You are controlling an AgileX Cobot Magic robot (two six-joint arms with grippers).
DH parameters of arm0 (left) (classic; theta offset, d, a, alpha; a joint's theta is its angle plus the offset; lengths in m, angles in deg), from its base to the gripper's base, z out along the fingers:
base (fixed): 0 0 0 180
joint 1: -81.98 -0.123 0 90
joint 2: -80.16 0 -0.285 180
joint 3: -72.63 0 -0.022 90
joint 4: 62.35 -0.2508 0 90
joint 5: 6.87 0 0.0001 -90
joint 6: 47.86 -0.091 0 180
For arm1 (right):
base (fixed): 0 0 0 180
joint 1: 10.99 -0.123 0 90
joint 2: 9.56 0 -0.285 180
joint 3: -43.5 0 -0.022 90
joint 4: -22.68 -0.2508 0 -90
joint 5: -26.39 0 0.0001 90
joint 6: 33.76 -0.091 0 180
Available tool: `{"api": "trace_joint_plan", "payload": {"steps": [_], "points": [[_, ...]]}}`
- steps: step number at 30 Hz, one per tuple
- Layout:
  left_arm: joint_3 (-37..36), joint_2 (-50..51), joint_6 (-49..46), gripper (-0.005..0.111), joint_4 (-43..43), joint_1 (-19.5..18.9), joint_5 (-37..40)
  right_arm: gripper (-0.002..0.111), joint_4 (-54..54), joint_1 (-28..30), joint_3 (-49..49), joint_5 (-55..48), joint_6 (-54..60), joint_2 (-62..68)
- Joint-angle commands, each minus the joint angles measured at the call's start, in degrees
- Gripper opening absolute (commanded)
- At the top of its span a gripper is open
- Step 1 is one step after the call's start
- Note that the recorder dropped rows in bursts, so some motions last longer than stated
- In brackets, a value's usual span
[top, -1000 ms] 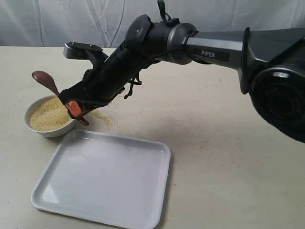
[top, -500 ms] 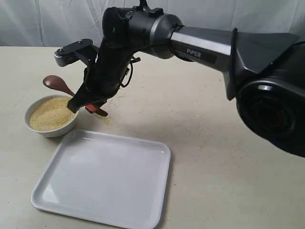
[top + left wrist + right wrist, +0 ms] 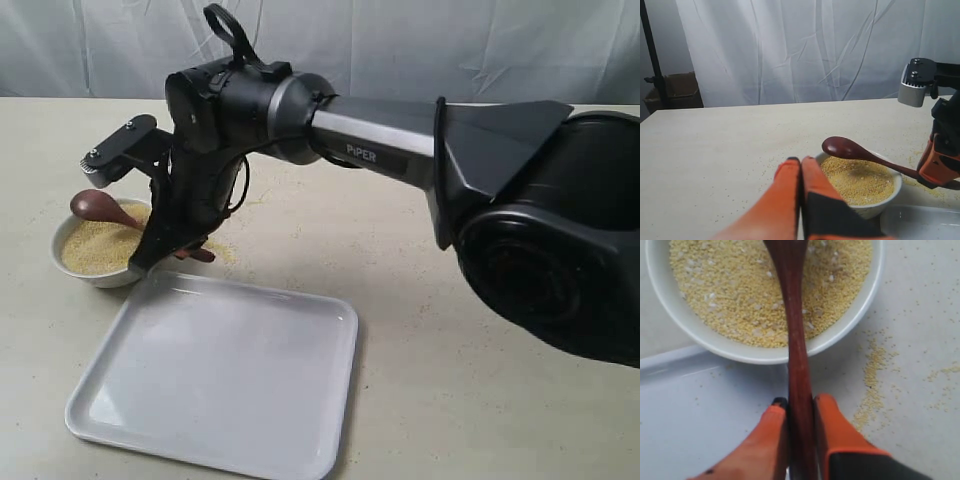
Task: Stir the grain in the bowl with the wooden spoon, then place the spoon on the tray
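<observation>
The small white bowl [image 3: 100, 275] [image 3: 875, 204] [image 3: 705, 335] stands at the table's left, full of yellow-tan grain [image 3: 95, 246] [image 3: 855, 177] [image 3: 735, 295]. My right gripper [image 3: 170, 250] [image 3: 799, 404] is shut on the handle of the dark wooden spoon [image 3: 98, 208] [image 3: 852, 151] [image 3: 792, 330], which is held above the grain with its scoop toward the bowl's far left rim. The white tray [image 3: 215, 375] [image 3: 705, 410] lies just in front of the bowl. My left gripper [image 3: 800, 164] is shut and empty, high above the table; it does not show in the exterior view.
Spilled grain [image 3: 222, 250] [image 3: 872, 375] is scattered on the beige table [image 3: 450, 350] right of the bowl. The right arm [image 3: 380, 150] stretches across the table's middle. A white curtain [image 3: 805, 50] hangs behind.
The right arm lowered and its wrist turned, bringing the spoon's scoop down from above the bowl's rim to just over the grain. Bowl and tray have not moved.
</observation>
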Motion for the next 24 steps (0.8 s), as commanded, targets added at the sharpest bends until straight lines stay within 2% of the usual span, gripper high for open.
{"api": "trace_joint_plan", "payload": {"steps": [1,3,10,17,21,24], "points": [[-0.2,-0.31,0.13,0.0,0.32,0.03,-0.65,0.032,0.61,-0.13,0.4,1.49,-0.69,-0.05],[-0.2,-0.31,0.13,0.0,0.32,0.03,-0.65,0.036,0.61,-0.13,0.4,1.62,-0.87,-0.05],[-0.2,-0.31,0.13,0.0,0.32,0.03,-0.65,0.036,1.23,-0.13,2.28,0.21,-2.22,-1.36],[-0.2,-0.31,0.13,0.0,0.32,0.03,-0.65,0.036,6.64,-1.28,3.94,-2.85,-3.06,-5.99],[-0.2,-0.31,0.13,0.0,0.32,0.03,-0.65,0.036,19.15,-5.74,3.94,-8.89,-3.06,-6.3],[-0.2,-0.31,0.13,0.0,0.32,0.03,-0.65,0.036,29.1,-10.23,3.94,-8.58,-7.07,-5.55]]}}
